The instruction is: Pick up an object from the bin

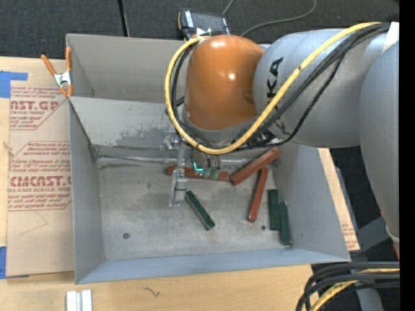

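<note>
The big arm is reaching into the grey bin (130,232) from the right, and its round orange cover (220,83) is hanging over the middle. Under it, the gripper (176,172) is sitting low, close to the bin floor. Its two silver fingers (178,196) are looking spread apart. One is on the far side and one is on the near side of a thin red-brown stick (169,171). That stick is lying flat across the middle of the bin, and part of it is hiding under the gripper. I think the fingers are standing wide so the stick can fit in the gap before they squeeze. As far as I can see, they are not pinching it yet.

A slanted green stick (200,210) is lying just beside the near finger. It is so close that it may be getting bumped when the fingers close.

A long brown stick (257,196) and a leaning brown stick (254,167) are lying off to the right. Some dark green pieces (280,218) are resting by the right wall. These are lying well apart from the gripper, so they are not getting in the way.

The sticks are thin and are lying flat, so I think the gripper is needing to go very low to catch one.
</note>
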Controlling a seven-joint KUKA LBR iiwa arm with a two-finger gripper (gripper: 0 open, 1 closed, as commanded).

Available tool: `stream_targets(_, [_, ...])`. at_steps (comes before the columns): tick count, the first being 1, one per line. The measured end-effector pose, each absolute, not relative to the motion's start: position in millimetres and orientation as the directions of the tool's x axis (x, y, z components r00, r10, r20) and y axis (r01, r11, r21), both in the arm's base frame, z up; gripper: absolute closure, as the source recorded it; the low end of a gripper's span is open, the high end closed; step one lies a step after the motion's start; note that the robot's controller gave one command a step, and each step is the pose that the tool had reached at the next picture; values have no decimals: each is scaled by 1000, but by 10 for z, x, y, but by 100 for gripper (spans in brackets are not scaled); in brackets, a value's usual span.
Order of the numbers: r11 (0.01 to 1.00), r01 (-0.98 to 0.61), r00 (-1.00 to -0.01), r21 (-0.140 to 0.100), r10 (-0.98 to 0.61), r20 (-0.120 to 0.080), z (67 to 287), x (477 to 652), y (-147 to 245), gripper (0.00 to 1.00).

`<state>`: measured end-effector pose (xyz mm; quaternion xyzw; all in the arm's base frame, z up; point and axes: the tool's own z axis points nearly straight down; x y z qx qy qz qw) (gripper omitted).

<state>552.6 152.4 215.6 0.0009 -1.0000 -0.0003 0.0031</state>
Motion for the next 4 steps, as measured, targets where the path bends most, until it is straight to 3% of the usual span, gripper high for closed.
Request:
stream_targets(1, [996, -91, -996, -2, -91, 8, 901, 5267, 895, 0])
stream_targets(2, [953, -304, -953, -2, -304, 1, 688, 5438, 241, 0])
stream_targets(3, [952, -307, -952, 1, -307, 0, 700, 5437, 273, 100])
stream_targets(4, [971, -239, -971, -1, -239, -9, 2327, 5248, 674, 100])
